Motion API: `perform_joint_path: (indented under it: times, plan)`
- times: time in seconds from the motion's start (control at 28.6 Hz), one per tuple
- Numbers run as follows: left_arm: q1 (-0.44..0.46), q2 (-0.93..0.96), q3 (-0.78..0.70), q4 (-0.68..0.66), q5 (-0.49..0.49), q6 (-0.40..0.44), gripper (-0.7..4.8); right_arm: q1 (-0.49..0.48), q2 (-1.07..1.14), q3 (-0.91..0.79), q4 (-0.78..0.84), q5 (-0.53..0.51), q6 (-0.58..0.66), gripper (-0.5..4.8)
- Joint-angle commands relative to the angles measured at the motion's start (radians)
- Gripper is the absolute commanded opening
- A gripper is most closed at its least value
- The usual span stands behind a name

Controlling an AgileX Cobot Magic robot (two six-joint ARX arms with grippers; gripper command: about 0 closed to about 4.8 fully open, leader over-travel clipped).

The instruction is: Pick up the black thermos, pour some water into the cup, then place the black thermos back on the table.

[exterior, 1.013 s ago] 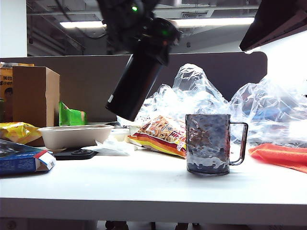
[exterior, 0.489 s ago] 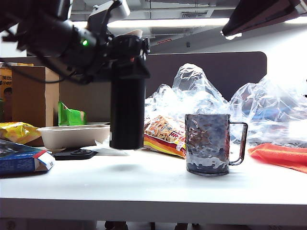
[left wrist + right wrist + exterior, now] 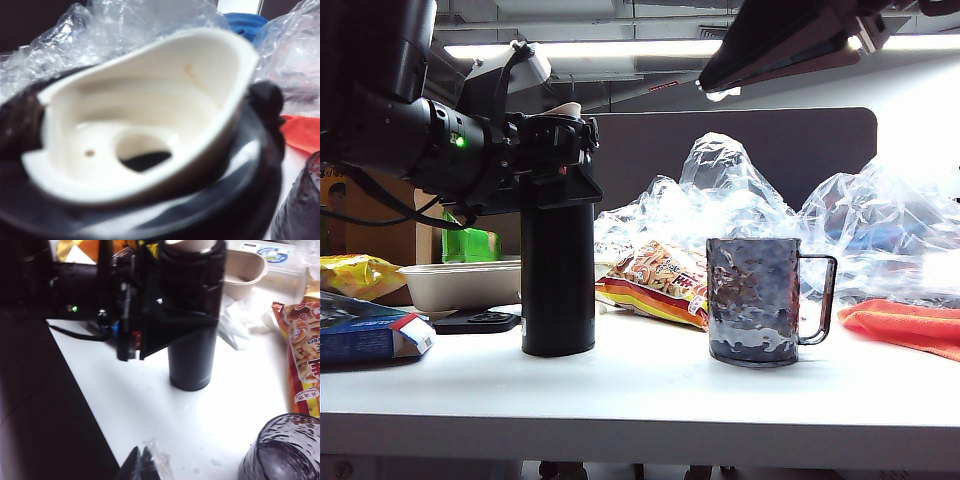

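The black thermos point(image 3: 558, 280) stands upright on the table point(image 3: 650, 390), its base down on the white top to the left of the cup point(image 3: 755, 300), with a clear gap between them. The left hand point(image 3: 560, 165) holds it around the upper body, just under the open cream spout point(image 3: 150, 125), which fills the left wrist view. The cup stands upright with what looks like a little water at its bottom, so the pouring seems done and the step in hand is setting the thermos back down.

The right hand point(image 3: 140, 465) hangs above the table edge near the cup, its fingers pressed together on nothing.

The next move, as I judge it, calls for the left hand to spread its fingers evenly and draw straight back from the thermos without dragging it, since a tall slim flask tips easily; a snack bag point(image 3: 655, 282) and crumpled plastic lie close behind
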Motion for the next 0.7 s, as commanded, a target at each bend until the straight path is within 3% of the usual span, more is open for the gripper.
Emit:
perform_joint_path:
  times: [0.03, 0.14, 0.17, 0.21, 0.28, 0.35, 0.59, 0.7]
  plan:
    - [-0.001, 0.024, 0.005, 0.047, 0.045, 0.0, -0.06, 0.034, -0.002, 0.002, 0.02, 0.063, 0.005, -0.05]
    - [-0.001, 0.029, 0.005, 0.04, 0.045, 0.0, -0.05, 0.034, -0.002, 0.002, 0.019, 0.06, 0.012, -0.05]
    - [-0.001, 0.028, 0.005, 0.04, 0.043, -0.005, 0.72, 0.034, -0.002, 0.002, 0.019, 0.06, 0.012, -0.05]
    - [-0.001, 0.028, 0.005, 0.04, 0.038, -0.015, 1.9, 0.034, -0.002, 0.002, 0.019, 0.06, 0.012, -0.05]
    - [-0.001, 0.029, 0.005, 0.036, 0.037, -0.019, 3.72, 0.034, -0.002, 0.002, 0.019, 0.061, 0.012, -0.05]
    - [-0.001, 0.028, 0.005, 0.018, 0.037, -0.019, 4.69, 0.034, -0.002, 0.002, 0.019, 0.061, 0.012, -0.05]
    - [-0.001, 0.021, 0.005, 0.013, 0.043, -0.029, 4.79, 0.034, -0.002, 0.002, 0.019, 0.061, 0.012, -0.05]
    - [-0.001, 0.017, 0.005, 0.008, 0.064, -0.072, 4.79, 0.034, -0.003, 0.002, 0.017, 0.061, 0.012, -0.05]
